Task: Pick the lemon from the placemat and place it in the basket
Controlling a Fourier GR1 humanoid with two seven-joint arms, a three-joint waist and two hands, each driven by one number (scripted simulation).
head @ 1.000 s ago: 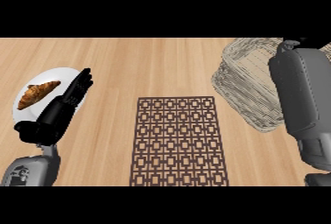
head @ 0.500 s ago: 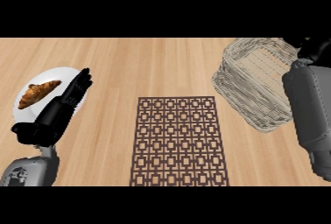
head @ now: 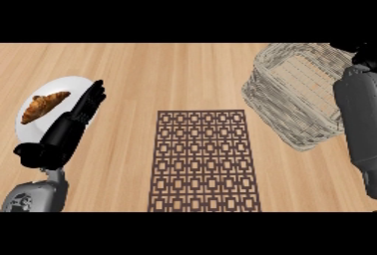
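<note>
The brown patterned placemat (head: 205, 159) lies in the middle of the wooden counter with nothing on it. No lemon shows anywhere in the head view. The pale wire basket (head: 294, 94) stands at the upper right, and its inside looks bare where I can see through the mesh. My grey right forearm (head: 361, 124) runs up the right edge beside the basket. Only a dark sliver of my right hand (head: 364, 52) shows at the basket's far corner. At the left my left hand (head: 70, 127) rests open, fingers pointing up beside the plate.
A white plate (head: 70, 82) with a brown croissant (head: 43, 105) sits at the far left, partly behind my left hand. Bare wood lies between the placemat and the basket.
My right forearm has swung to the right, off the basket, and more of the basket now shows. The left hand has stayed put.
</note>
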